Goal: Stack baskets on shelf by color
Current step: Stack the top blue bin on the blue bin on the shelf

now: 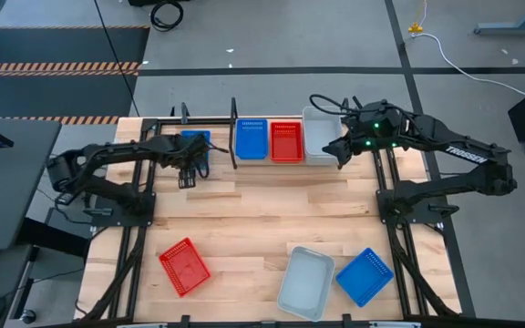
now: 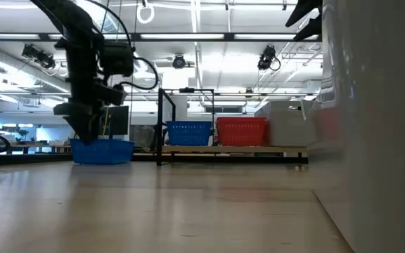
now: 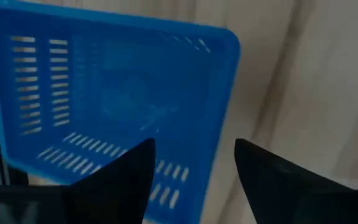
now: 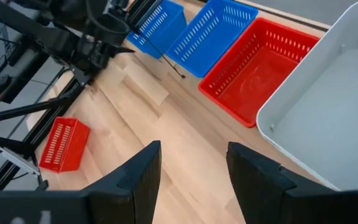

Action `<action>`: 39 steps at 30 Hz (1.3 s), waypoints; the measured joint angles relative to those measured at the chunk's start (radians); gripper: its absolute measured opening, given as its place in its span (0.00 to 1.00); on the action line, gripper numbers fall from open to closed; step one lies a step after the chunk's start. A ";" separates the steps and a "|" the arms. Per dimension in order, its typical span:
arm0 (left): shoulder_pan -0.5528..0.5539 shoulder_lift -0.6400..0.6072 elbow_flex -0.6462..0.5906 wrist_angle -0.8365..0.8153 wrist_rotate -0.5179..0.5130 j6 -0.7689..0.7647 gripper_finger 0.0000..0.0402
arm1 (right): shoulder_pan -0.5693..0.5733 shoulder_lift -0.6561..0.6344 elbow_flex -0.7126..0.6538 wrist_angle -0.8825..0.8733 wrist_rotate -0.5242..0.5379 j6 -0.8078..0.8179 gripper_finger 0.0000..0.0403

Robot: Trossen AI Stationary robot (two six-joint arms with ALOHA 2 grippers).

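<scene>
Blue basket (image 1: pixel 195 141) sits left of the shelf, on the table, flat. My left gripper (image 1: pixel 187 176) hangs just over its near edge, fingers (image 3: pixel 124 177) spread apart, nothing between them (the rim shows in the gap in the wrist view).

Along the shelf: second blue basket (image 1: pixel 252 138), red basket (image 1: pixel 286 141) touching it, then white basket (image 1: pixel 321 135) at the right end.

My right gripper (image 1: pixel 339 152) hovers by the white basket's near right corner, fingers (image 4: pixel 143 172) apart, empty.

Loose on the table (image 1: pixel 244 214), front side: red one (image 1: pixel 184 266) at left, white one (image 1: pixel 305 281) and blue one (image 1: pixel 365 275) side by side at right, all lying askew.
</scene>
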 joint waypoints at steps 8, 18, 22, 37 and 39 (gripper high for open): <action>0.023 0.172 0.000 -0.001 0.077 0.000 0.48 | 0.031 0.002 0.000 0.000 0.000 0.050 0.47; 0.018 0.197 0.043 -0.075 0.110 -0.096 0.03 | 0.044 0.002 0.000 0.000 0.008 0.039 0.47; -0.009 0.183 0.131 -0.187 0.119 -0.114 0.01 | 0.043 0.002 0.000 0.000 0.009 0.009 0.47; -0.166 0.113 0.716 -0.658 0.041 -0.307 0.00 | 0.043 0.002 0.000 0.022 0.011 -0.070 0.47; -0.196 0.111 0.797 -0.603 0.039 -0.286 0.00 | 0.043 0.002 0.000 0.039 0.011 -0.084 0.47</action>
